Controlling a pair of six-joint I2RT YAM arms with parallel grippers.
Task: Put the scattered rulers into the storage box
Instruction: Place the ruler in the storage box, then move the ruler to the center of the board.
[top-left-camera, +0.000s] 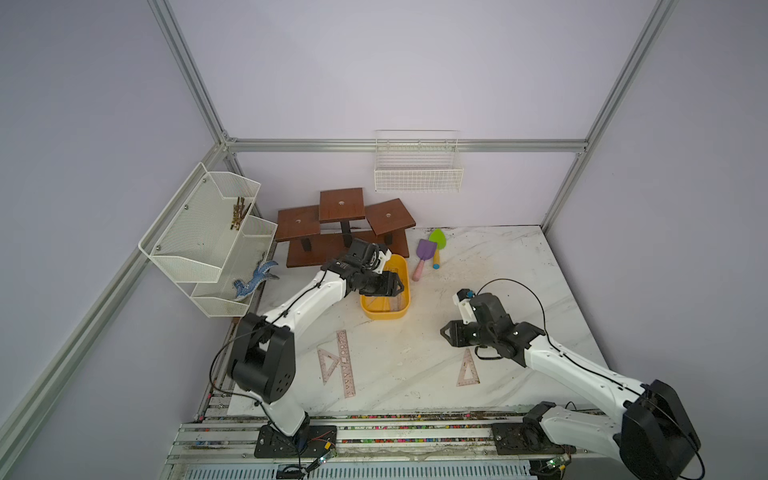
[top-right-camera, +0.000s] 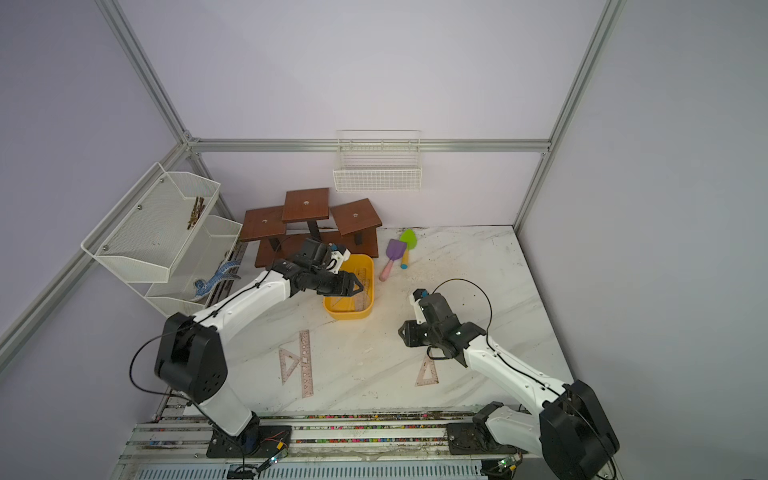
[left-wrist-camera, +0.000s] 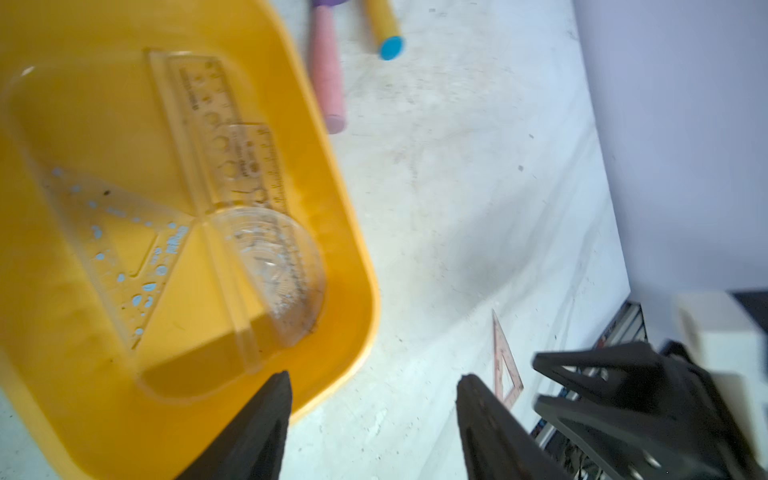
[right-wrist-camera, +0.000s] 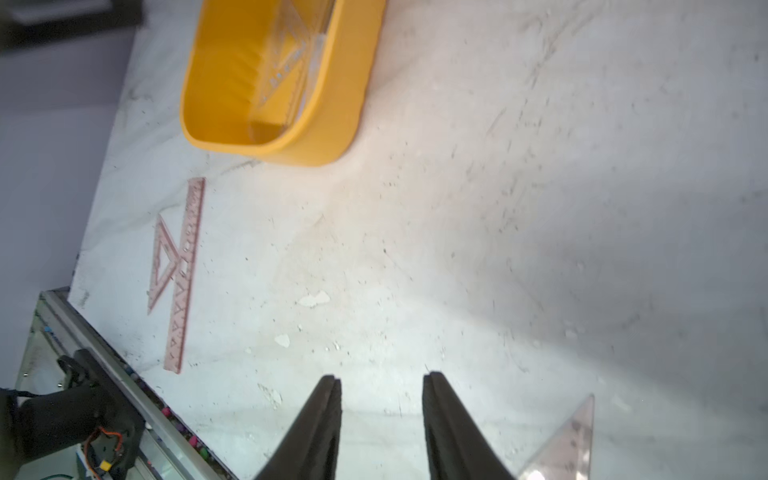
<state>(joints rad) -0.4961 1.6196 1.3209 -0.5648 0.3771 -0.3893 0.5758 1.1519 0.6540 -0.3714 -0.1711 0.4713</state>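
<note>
The yellow storage box stands at mid-table. Inside it lie clear rulers: a protractor, a set square and straight ones. My left gripper hovers over the box's near right corner, open and empty. On the table lie a long pink ruler, a pink set square touching it, and another pink set square. My right gripper is above the table, just behind that lone set square, open with nothing between its fingers.
A purple toy shovel and a green one lie right of the box. A brown wooden stand sits behind it. A white wire basket hangs on the back wall, a white mesh rack at the left.
</note>
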